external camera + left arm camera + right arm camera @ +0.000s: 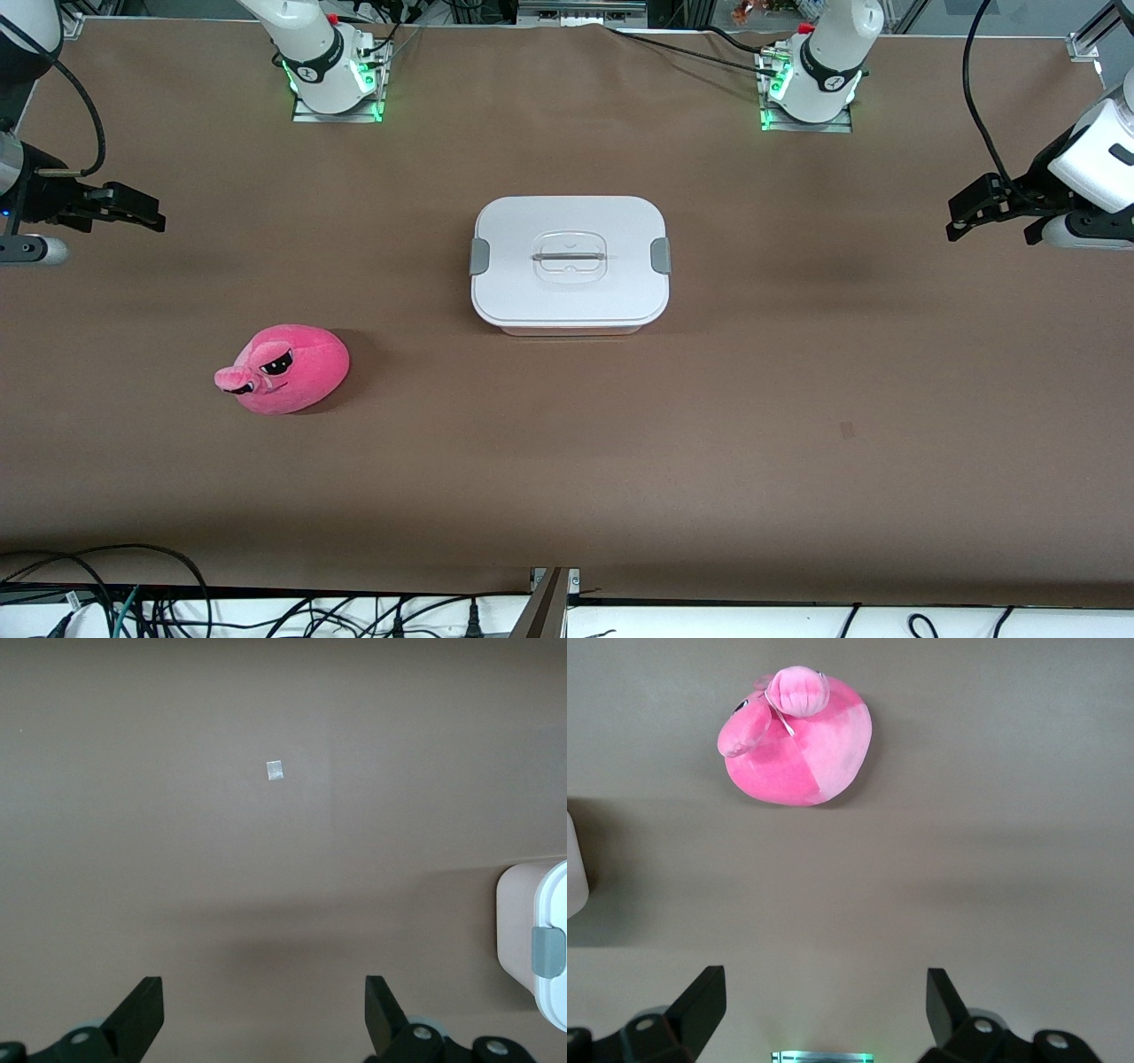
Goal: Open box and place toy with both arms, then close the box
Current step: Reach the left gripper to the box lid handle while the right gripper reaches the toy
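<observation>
Clips [479, 256] on the box [570, 263] are best being released together; both grippers [961, 217] [146, 213] are waiting, jaws spread, at 3 and 9 o'clock of it over the desk [709, 425].

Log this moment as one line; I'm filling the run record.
stage: not started | box: lid on, mid-table | toy: on table, nearer camera, toward right arm's end | left gripper: open, waiting | right gripper: open, waiting

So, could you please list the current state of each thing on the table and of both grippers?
Translucent plastic box with white lid: closed, lid on, standing mid-table.
Grey side clips: down against the lid's ends.
Round bright-pink plush toy: outside the box, lying on the table nearer the front camera, toward the right arm's end.
Left gripper: open, empty, over bare table.
Right gripper: open, empty, over bare table.
</observation>
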`<state>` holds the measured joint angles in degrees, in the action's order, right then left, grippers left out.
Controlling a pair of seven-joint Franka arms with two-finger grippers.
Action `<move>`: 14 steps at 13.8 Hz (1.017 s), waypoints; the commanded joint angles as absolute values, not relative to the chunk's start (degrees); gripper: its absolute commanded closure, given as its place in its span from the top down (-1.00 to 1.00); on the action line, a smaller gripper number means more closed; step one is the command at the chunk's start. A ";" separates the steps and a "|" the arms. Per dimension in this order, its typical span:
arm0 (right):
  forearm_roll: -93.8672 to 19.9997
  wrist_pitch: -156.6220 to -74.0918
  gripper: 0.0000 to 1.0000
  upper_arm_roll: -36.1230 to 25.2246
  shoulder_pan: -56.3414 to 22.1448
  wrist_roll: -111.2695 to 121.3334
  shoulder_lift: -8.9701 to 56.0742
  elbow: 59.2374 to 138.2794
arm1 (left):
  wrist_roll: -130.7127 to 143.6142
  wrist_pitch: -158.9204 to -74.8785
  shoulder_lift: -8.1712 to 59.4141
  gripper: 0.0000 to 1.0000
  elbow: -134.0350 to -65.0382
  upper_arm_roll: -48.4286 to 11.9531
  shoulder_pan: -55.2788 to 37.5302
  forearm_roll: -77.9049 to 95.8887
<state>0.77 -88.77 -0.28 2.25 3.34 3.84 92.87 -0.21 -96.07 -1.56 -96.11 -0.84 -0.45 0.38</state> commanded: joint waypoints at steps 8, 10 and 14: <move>1.05 -88.33 1.00 0.09 2.90 2.72 5.18 91.32 | 0.61 -95.10 -1.14 1.00 -94.75 -1.40 -0.35 0.88; 0.97 -88.33 1.00 0.17 2.90 2.46 5.10 91.23 | 0.18 -94.23 -1.05 1.00 -94.75 -1.58 -0.79 0.88; 1.85 -88.42 1.00 0.18 2.55 2.55 5.45 91.23 | -0.35 -87.12 0.78 1.00 -94.75 -6.14 -1.23 1.05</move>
<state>0.85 -88.97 -0.28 2.26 2.96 4.84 92.44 -0.21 -90.59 -1.04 -96.12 -3.90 -1.02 0.46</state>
